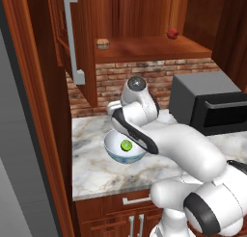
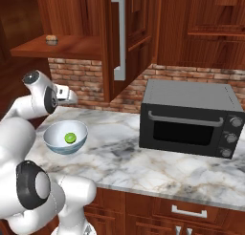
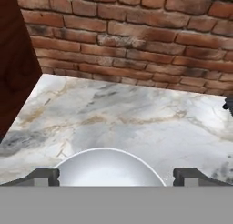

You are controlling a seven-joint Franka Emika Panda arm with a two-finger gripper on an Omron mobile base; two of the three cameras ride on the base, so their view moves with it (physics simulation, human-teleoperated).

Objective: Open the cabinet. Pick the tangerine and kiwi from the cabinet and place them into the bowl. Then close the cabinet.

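Standing at: roughly the halfway mark, as I judge it.
Cabinet (image 1: 77, 38): door swung open, long silver bar handle facing out; opening step done, closing step left.
Kiwi (image 1: 126, 145): lime-green fruit lying inside the bowl (image 1: 112, 145); also seen there in the right base view; this placement is done.
Tangerine (image 1: 102, 43): dull orange-brown fruit on the cabinet shelf, near its left end; not yet picked.
Small red fruit (image 1: 172, 33): at the far right of the same shelf, no part of the task.
Bowl: on the marble worktop (image 1: 96, 173), left of the black microwave (image 2: 189, 117).
End effector (image 3: 116, 177): fingers spread wide and empty, well above the bowl, facing the brick wall (image 3: 136, 36).
Left to do: fetch tangerine, drop in bowl, shut door.
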